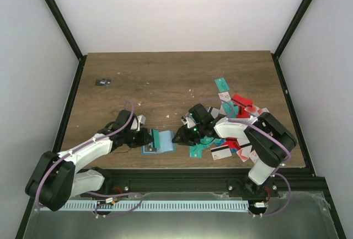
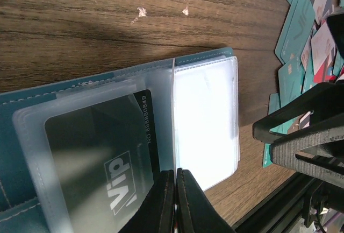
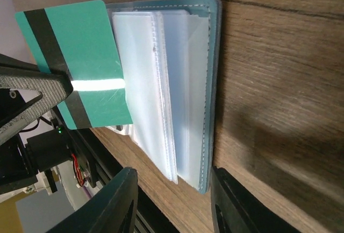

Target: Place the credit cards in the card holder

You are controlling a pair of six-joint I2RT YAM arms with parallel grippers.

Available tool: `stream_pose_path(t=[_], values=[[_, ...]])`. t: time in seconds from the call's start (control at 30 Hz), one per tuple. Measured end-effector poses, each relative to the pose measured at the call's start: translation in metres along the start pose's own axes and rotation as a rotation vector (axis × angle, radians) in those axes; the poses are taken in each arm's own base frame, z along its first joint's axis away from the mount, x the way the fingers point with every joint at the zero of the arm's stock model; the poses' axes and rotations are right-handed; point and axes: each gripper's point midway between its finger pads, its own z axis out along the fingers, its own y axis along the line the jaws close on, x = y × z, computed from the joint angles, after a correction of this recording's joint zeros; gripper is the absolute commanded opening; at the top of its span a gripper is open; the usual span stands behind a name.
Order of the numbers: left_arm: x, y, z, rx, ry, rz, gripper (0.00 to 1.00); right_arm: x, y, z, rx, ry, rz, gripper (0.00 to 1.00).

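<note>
Close to us, the card holder (image 1: 158, 142) lies open on the table (image 1: 165, 79), btwn both arms. Our left end effector (image 2: 175, 178) is pinched shut on a teal card (image 3: 91, 44) w/ a dark stripe, right at the holder's left side, so we think left does the push-in. Our right end effector (image 3: 173, 179) is part open & empty, just beside the holder. More credit cards (image 1: 238, 109) lie farther right.

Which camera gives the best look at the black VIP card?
Left wrist: the VIP card sits close up inside the holder, its lettering readable. Top external shows the holder only as a small patch; right wrist shows the holder but no black card.
</note>
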Motion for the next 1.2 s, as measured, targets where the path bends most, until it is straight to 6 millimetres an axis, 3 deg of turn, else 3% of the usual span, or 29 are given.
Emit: stream_pose_path(t=[0.4,1.2], values=[[0.007,0.002,0.005,0.025,0.019,-0.053,0.04,0.007,-0.013,0.01,-0.002,0.023,0.029,0.36],[0.017,-0.002,0.009,0.122,0.021,-0.168,0.04,0.011,-0.012,0.015,-0.053,0.046,0.031,0.32]])
